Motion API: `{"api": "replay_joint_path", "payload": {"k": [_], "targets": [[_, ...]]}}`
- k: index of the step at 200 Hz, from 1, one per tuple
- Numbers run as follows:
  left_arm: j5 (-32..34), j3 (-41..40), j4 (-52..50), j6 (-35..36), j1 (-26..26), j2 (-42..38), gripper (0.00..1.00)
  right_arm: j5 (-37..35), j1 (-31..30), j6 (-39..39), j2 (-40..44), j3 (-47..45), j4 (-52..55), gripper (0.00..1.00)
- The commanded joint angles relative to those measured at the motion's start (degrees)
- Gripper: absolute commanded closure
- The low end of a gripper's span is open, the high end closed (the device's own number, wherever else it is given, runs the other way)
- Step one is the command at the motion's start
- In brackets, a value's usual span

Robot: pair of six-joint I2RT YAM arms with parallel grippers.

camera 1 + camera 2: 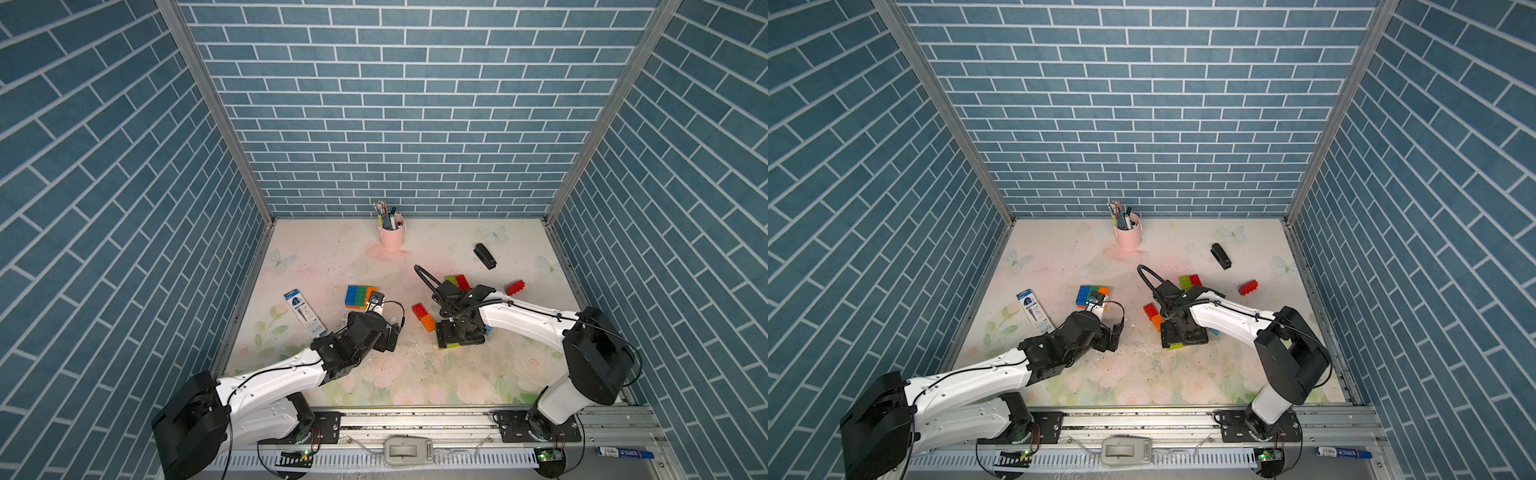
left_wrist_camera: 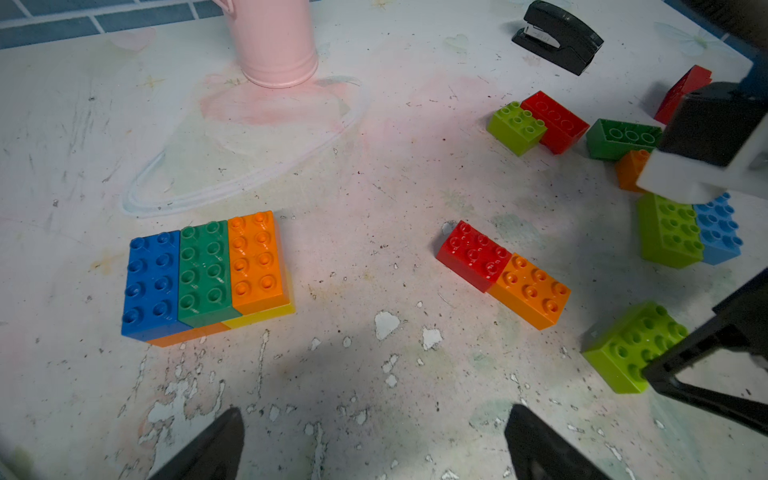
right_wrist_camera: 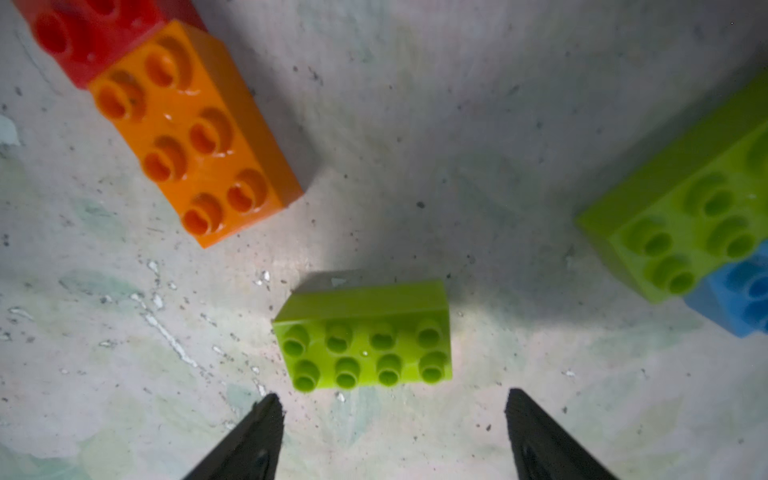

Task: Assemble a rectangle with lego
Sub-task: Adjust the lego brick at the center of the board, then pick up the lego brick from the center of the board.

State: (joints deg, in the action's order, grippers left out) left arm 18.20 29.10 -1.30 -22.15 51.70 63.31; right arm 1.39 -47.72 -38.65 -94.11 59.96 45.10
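A joined lego block (image 2: pixel 203 274) has blue, green and orange bricks side by side on an orange and yellow layer; it also shows in a top view (image 1: pixel 359 297). My left gripper (image 2: pixel 376 409) hangs open and empty over bare table, near that block. My right gripper (image 3: pixel 392 395) is open, fingers wide apart, just short of a loose lime brick (image 3: pixel 365 336) lying studs up. A red-and-orange pair (image 3: pixel 174 124) lies beside it, and a lime-and-blue pair (image 3: pixel 685 216) on the other side. In both top views the right gripper (image 1: pixel 459 332) points down and hides most of the lime brick.
A pink pen cup (image 1: pixel 391 237) stands at the back. A black stapler (image 1: pixel 484 255) lies back right, a pen packet (image 1: pixel 305 313) at the left. More loose lego: a lime and red pair (image 1: pixel 457 281), a lone red brick (image 1: pixel 515 286), a green brick (image 2: pixel 623 139).
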Motion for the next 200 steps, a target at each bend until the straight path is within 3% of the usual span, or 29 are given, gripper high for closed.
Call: {"api": "replay_joint_path", "payload": {"k": [1, 200], "targets": [[0.3, -1.1, 1.2, 1.1, -0.4, 0.1, 0.01, 0.2, 0.0, 2.4, -1.5, 1.9, -1.5, 0.16], [-0.4, -1.3, 1.9, 1.9, -1.5, 0.6, 0.01, -2.5, -0.2, 3.7, -6.0, 2.8, -0.9, 0.31]]}}
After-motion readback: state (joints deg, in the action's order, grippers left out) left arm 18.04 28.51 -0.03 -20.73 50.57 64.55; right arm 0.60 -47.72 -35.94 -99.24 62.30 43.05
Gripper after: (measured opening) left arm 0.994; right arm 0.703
